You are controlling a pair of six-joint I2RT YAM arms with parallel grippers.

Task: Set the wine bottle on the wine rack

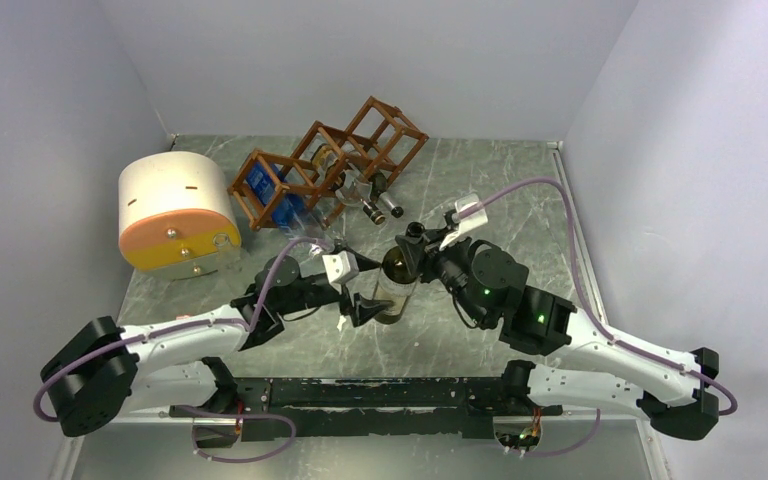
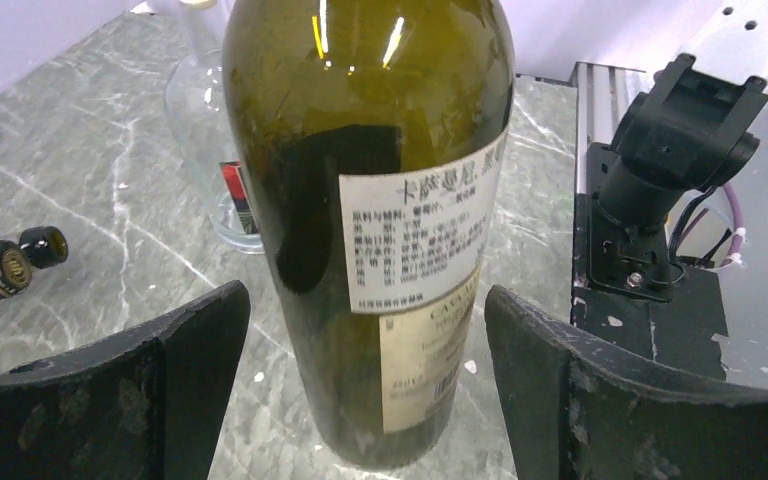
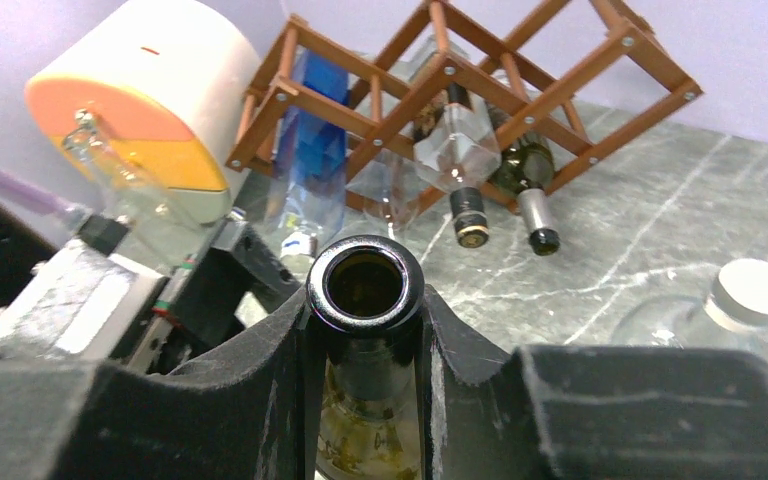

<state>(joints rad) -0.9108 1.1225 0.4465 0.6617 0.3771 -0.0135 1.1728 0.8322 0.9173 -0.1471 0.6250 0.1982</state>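
Bottle (image 1: 397,283) upright at mid-table, long axis vertical. Right gripper (image 3: 365,320) pinches its neck just under the mouth. Left gripper (image 2: 365,320) spread, straddling the body, not touching. Rack (image 1: 332,165) lies beyond, leftward.

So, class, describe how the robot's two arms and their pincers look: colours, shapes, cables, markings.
Both the left arm and the right arm have white shells with chunky black joints, and a purple cable loops along each. Small green lights glow on the right arm's joints. The left pincer and right pincer have broad, matte black fingers, scuffed with pale specks.
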